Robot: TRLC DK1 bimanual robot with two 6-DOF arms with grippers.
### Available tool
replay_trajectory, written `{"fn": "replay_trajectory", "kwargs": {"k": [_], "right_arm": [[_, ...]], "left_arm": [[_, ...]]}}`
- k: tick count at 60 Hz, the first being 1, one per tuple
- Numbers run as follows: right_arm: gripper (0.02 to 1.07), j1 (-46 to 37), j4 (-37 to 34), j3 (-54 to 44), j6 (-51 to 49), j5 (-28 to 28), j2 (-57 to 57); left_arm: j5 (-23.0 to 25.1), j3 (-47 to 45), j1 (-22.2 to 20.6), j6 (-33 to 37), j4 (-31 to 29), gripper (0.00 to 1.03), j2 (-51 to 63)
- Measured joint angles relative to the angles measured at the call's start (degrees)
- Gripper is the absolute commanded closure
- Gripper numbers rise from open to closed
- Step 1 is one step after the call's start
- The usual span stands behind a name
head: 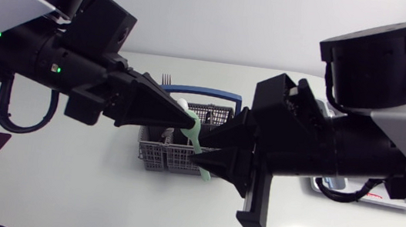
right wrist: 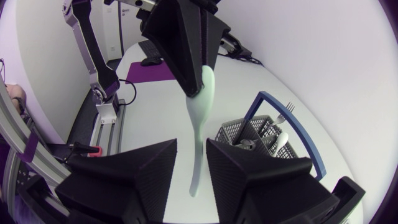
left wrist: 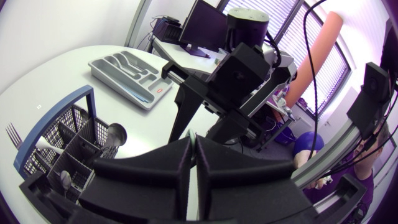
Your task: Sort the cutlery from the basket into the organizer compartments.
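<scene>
Hanging bowl-up in the air in front of the basket (head: pixel 153 154), the pale mint spoon (right wrist: pixel 198 124) is smooth, matte and plastic-looking, with a long tapering handle. The left claw (head: pixel 185 117) is clamped on its bowl from two sides. The right claw (right wrist: pixel 191 152) has its broad black wedges spread apart, and the handle hangs between them. The basket is grey mesh with a blue hoop handle. A steel fork (right wrist: pixel 283 113) stands in it tines up, alongside a white-handled piece and a round metal spoon bowl. The tray (left wrist: pixel 99 70), grey with long moulded compartments, lies well apart on the white table (head: pixel 62 189).
</scene>
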Motion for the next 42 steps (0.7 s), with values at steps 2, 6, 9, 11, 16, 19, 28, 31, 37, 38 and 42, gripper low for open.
{"fn": "replay_trajectory", "kwargs": {"k": [2, 6, 9, 11, 16, 19, 28, 31, 37, 38, 42], "right_arm": [[0.80, 0.00, 0.02, 0.11, 0.00, 0.00, 0.02], [0.83, 0.00, 0.00, 0.33, 0.00, 0.00, 0.02], [0.86, 0.00, 0.00, 0.50, 0.00, 0.02, 0.02], [0.89, 0.00, 0.02, 0.57, 0.02, 0.00, 0.02], [0.97, 0.15, 0.02, 0.72, 0.02, 0.07, 0.04], [0.98, 0.17, 0.02, 0.72, 0.02, 0.17, 0.09], [1.01, 0.22, 0.02, 0.81, 0.02, 0.22, 0.57], [1.01, 0.22, 0.02, 0.83, 0.02, 0.20, 0.63], [1.01, 0.26, 0.00, 0.83, 0.02, 0.17, 0.70], [1.01, 0.26, -0.02, 0.83, 0.02, 0.15, 0.72], [1.01, 0.26, -0.09, 0.83, 0.02, 0.02, 0.74]], "left_arm": [[0.04, 0.00, 0.00, 0.00, 0.02, 1.00, 0.00], [0.11, 0.00, 0.00, 0.00, 0.02, 1.00, 0.00], [0.13, 0.00, 0.00, 0.00, 0.02, 1.00, 0.00], [0.13, 0.00, 0.00, 0.00, 0.02, 1.00, 0.00], [0.15, 0.00, 0.00, 0.00, 0.00, 1.00, 0.00], [0.17, 0.00, 0.00, 0.00, -0.22, 1.00, 0.00], [0.15, 0.00, 0.00, 0.00, -0.61, 1.00, 0.00], [0.13, 0.00, 0.00, 0.00, -0.61, 1.00, 0.00], [0.15, 0.00, 0.02, 0.00, -0.61, 0.98, 0.00], [0.15, 0.00, 0.02, 0.00, -0.59, 0.95, 0.00], [0.15, 0.00, 0.28, 0.00, -0.55, 0.78, 0.00]]}}
